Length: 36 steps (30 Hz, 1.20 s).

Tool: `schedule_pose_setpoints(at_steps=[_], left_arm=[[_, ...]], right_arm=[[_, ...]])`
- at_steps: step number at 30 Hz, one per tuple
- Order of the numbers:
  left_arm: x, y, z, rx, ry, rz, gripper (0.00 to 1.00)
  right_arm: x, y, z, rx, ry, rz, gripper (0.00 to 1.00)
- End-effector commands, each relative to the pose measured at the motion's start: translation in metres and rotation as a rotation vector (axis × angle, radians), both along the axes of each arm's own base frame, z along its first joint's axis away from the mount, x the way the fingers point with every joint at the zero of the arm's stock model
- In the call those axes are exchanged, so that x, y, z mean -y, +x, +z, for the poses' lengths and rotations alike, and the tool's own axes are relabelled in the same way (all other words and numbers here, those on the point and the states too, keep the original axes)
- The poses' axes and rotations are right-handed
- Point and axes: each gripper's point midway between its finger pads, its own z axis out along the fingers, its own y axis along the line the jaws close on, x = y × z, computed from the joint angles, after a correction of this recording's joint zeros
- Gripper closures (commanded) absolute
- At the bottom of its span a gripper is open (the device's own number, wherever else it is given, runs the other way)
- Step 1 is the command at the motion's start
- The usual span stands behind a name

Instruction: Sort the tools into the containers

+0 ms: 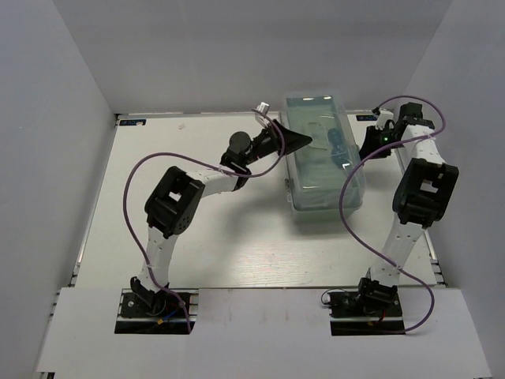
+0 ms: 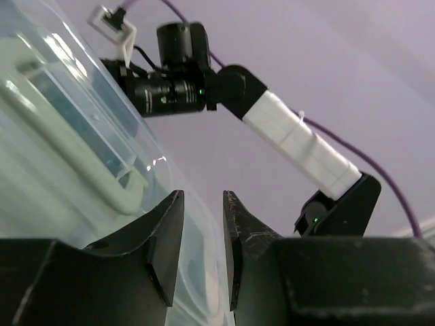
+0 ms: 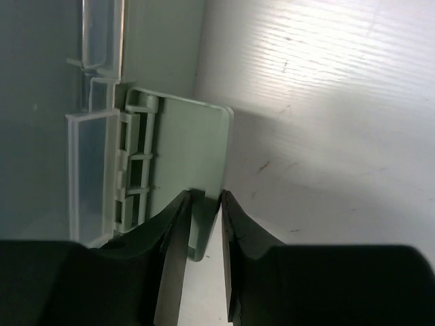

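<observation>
From the near edge of the counter (image 1: 197,237) both arms reach forward to the toolbox (image 1: 323,197). It sits closed, right of centre, with its long axis running near to far. It lies between the two arms, but the right one is clearly nearer.

The left fingers (image 1: 302,140) reach in over the lid, past its left long side, about halfway along. They point rightward, across the box's length. In the left wrist view they stand a narrow gap apart with the translucent lid (image 2: 61,224) running down behind that gap. Whether they pinch anything cannot be told.

The right fingers (image 1: 369,144) are at the opposite long side, pointing leftward. The right wrist view shows them drawn close together astride the free lower edge of the pale green latch (image 3: 194,149). The latch is a flat flap hinged against the box wall, and its free edge points toward the fingers. Whether they already bite on it cannot be told.

Farther in, a dark tool (image 1: 338,146) shows through the lid, lying roughly along the box's length. The next move likely turns on swinging that latch away from the wall.
</observation>
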Motion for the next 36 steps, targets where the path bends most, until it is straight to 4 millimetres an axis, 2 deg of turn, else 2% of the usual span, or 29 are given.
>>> schedule_pose_setpoints(at_steps=[1,2,3,5,6,7,8,9,10,11,12,13,14,15,16,17,18,19,20,21,22,23,24,27,30,31,34,35,36], left_arm=[[0.006,0.001,-0.004,-0.007,0.029,-0.033,0.6],[0.006,0.001,-0.003,0.0,0.024,-0.033,0.6],[0.002,-0.004,0.01,0.023,0.008,-0.033,0.6],[-0.004,-0.012,0.014,0.024,0.007,-0.033,0.6],[-0.013,-0.009,0.021,0.038,0.004,-0.007,0.6],[-0.026,-0.017,0.037,0.064,-0.009,0.014,0.6],[-0.036,-0.017,0.027,0.06,0.04,0.041,0.6],[-0.044,-0.016,0.042,0.098,0.056,0.077,0.6],[-0.055,-0.016,0.033,0.096,0.118,0.118,0.58],[-0.073,-0.026,0.066,0.161,0.143,0.176,0.56],[-0.085,-0.016,0.042,0.07,0.29,0.268,0.55],[-0.1,-0.012,0.038,0.158,0.413,0.354,0.51],[-0.113,-0.01,0.033,0.149,0.498,0.46,0.48],[-0.131,-0.022,0.035,0.153,0.546,0.503,0.45],[-0.143,-0.029,0.024,0.14,0.592,0.523,0.43],[-0.158,-0.03,0.018,0.124,0.603,0.571,0.38],[-0.169,-0.038,-0.005,0.091,0.64,0.583,0.37],[-0.178,-0.046,-0.002,0.103,0.647,0.602,0.35],[-0.184,-0.047,-0.012,0.09,0.676,0.619,0.35],[-0.187,-0.052,-0.032,0.059,0.715,0.604,0.34],[-0.189,-0.056,-0.037,0.051,0.726,0.6,0.34],[-0.192,-0.059,-0.041,0.048,0.729,0.599,0.34],[-0.196,-0.063,-0.054,0.03,0.752,0.601,0.34],[-0.206,-0.071,-0.062,0.034,0.776,0.615,0.34],[-0.213,-0.074,-0.07,0.028,0.804,0.63,0.34],[-0.211,-0.075,-0.074,0.024,0.809,0.613,0.34],[-0.199,-0.075,-0.088,0.018,0.821,0.564,0.34],[-0.194,-0.073,-0.1,0.004,0.838,0.539,0.34],[-0.189,-0.071,-0.1,0.008,0.817,0.528,0.34]], right_arm=[[-0.055,-0.037,0.002,-0.128,0.177,0.081,0.71],[-0.055,-0.04,-0.002,-0.139,0.173,0.078,0.71],[-0.055,-0.04,-0.002,-0.137,0.176,0.078,0.71],[-0.055,-0.042,-0.005,-0.143,0.173,0.075,0.7],[-0.054,-0.043,-0.007,-0.145,0.168,0.073,0.68],[-0.054,-0.043,-0.007,-0.146,0.167,0.072,0.68],[-0.055,-0.046,-0.007,-0.153,0.171,0.07,0.66],[-0.057,-0.047,-0.007,-0.157,0.172,0.073,0.64],[-0.058,-0.048,-0.006,-0.155,0.174,0.074,0.6],[-0.057,-0.049,-0.002,-0.145,0.172,0.073,0.58],[-0.059,-0.052,-0.005,-0.152,0.172,0.072,0.56],[-0.061,-0.051,0.001,-0.135,0.161,0.076,0.47],[-0.061,-0.051,0.001,-0.13,0.156,0.075,0.41],[-0.062,-0.056,-0.002,-0.141,0.156,0.078,0.39],[-0.067,-0.057,0.004,-0.12,0.15,0.092,0.36],[-0.068,-0.057,0.002,-0.119,0.138,0.09,0.31],[-0.069,-0.056,0.001,-0.108,0.129,0.093,0.31],[-0.075,-0.055,0.002,-0.106,0.121,0.101,0.31],[-0.075,-0.054,0.002,-0.108,0.104,0.099,0.31],[-0.075,-0.052,0.003,-0.106,0.098,0.094,0.31],[-0.08,-0.05,0.002,-0.112,0.075,0.097,0.31],[-0.076,-0.048,0.001,-0.118,0.033,0.068,0.31],[-0.076,-0.047,-0.001,-0.119,0.01,0.06,0.31],[-0.051,-0.037,-0.003,-0.095,-0.124,-0.053,0.31],[-0.041,-0.041,-0.001,-0.058,-0.159,-0.085,0.31],[-0.04,-0.037,0.007,-0.017,-0.171,-0.091,0.31],[-0.043,-0.037,0.003,-0.041,-0.161,-0.089,0.31],[-0.044,-0.025,0.018,-0.005,-0.149,-0.084,0.31],[-0.047,-0.022,0.014,-0.018,-0.141,-0.079,0.31]])
